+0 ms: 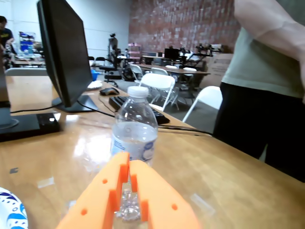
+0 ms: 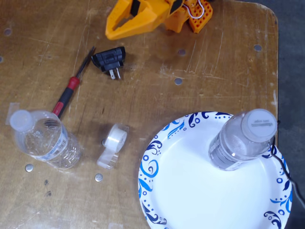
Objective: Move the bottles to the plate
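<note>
One clear bottle (image 2: 44, 142) with a whitish cap stands upright on the wooden table at the left of the fixed view; in the wrist view this bottle (image 1: 134, 129) is straight ahead, beyond the fingertips. Another bottle (image 2: 244, 140) stands on the right part of the white plate (image 2: 186, 195) with a blue swirl rim. Only a sliver of the plate (image 1: 9, 212) shows at the wrist view's bottom left. My orange gripper (image 2: 111, 27) is at the top of the fixed view, far from both bottles. The gripper (image 1: 128, 161) is shut with only a thin slit between its fingers, and it holds nothing.
A clear tape roll (image 2: 112, 145) lies beside the left bottle; a red-handled screwdriver (image 2: 70, 89) and a black plug adapter (image 2: 110, 60) lie between the gripper and the left bottle. In the wrist view a monitor (image 1: 62, 52) stands at the back left and a person (image 1: 267, 81) stands at the table's right edge.
</note>
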Controlling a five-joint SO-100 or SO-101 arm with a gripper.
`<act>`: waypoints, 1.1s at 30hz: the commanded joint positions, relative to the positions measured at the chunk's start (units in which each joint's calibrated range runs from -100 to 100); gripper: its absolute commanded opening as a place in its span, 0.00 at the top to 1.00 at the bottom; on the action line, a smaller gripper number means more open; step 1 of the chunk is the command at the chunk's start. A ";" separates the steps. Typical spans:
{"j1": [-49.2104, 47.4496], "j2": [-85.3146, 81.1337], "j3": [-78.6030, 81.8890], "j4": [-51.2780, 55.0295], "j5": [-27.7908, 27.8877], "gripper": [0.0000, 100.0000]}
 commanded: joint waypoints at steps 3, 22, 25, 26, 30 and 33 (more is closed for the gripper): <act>2.20 -0.50 -0.45 0.14 -0.20 0.98; -3.73 55.41 -52.07 2.66 -2.39 0.75; -3.73 65.69 -59.46 -1.08 -2.60 0.72; -3.73 68.56 -61.44 -1.87 -2.49 0.71; -3.83 78.09 -68.20 -5.52 -2.65 0.70; -3.94 83.90 -72.52 -8.13 -2.75 0.70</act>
